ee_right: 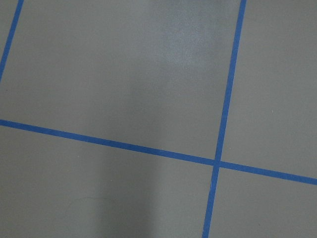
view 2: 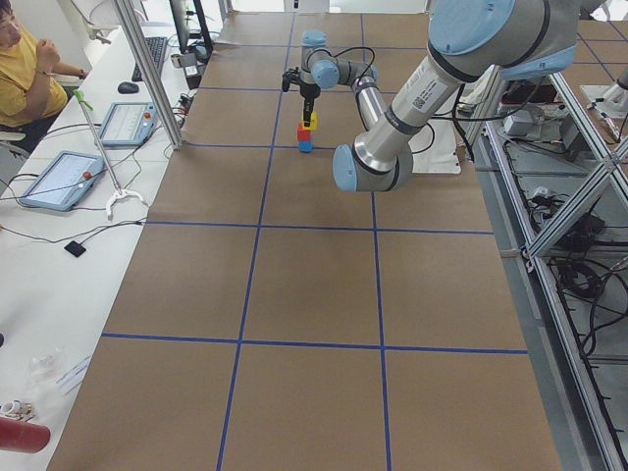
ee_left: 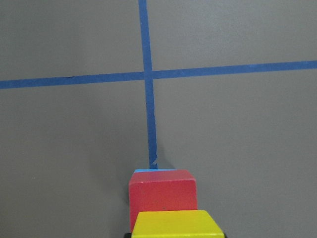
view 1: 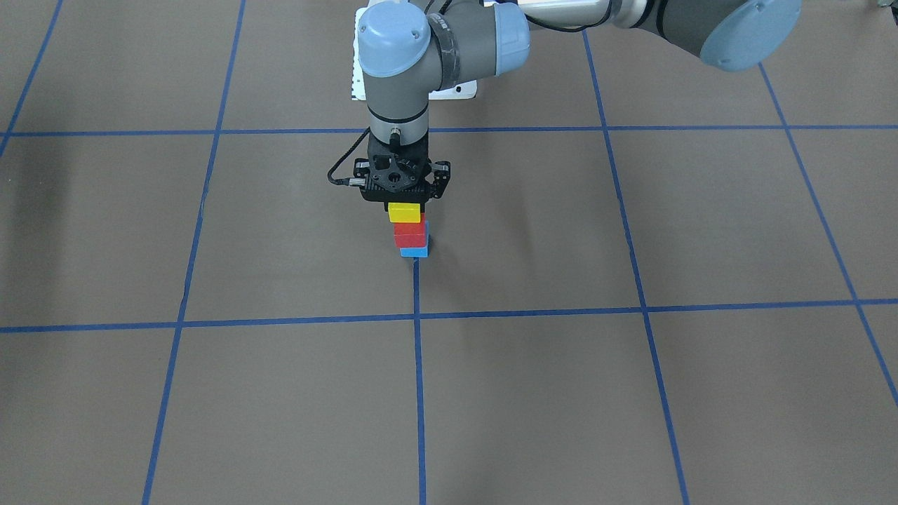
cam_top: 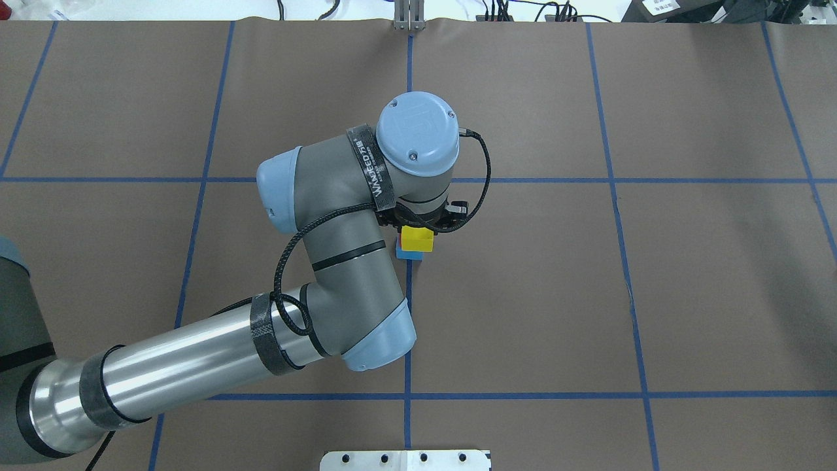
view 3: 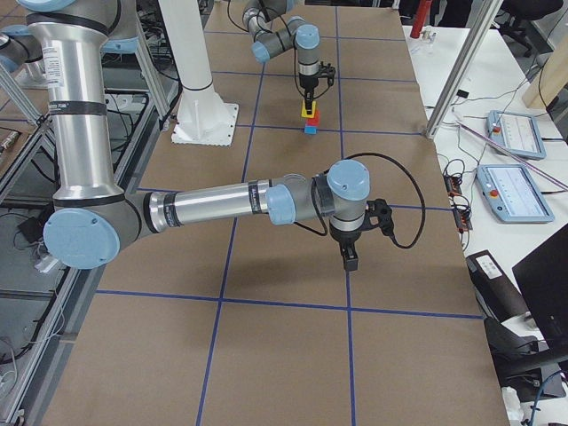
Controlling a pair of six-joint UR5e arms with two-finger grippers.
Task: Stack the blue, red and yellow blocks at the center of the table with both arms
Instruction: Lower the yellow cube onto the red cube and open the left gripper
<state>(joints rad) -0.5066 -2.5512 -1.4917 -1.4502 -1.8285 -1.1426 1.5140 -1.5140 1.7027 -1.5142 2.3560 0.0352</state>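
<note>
Yellow block [view 1: 405, 212] sits at the top of a three-high stack, touching the red block [view 1: 410, 235] beneath it, and the red block rests on the blue block [view 1: 414, 252], which stands on the brown paper surface [view 1: 631, 393]. The stack is around the middle of the surface, well apart from every edge and corner. It stands on one of the blue tape lines [view 1: 419, 365] of the grid, just short of a crossing that the left wrist view shows beyond it. The left tool [view 1: 404, 200] points straight down over the stack, its fingers closed narrowly against two opposite sides of the yellow block. Only dark fingertip edges show beside the block's lower corners in the left wrist view. The right tool [view 3: 350, 257] hangs pointing down above the surface, nearer the edge at the robot's right end and well apart from the stack. It appears only in the side view from that end, so I cannot tell how far apart its fingers stand, but they hold nothing. The right wrist view shows only bare brown paper and a tape crossing.
</note>
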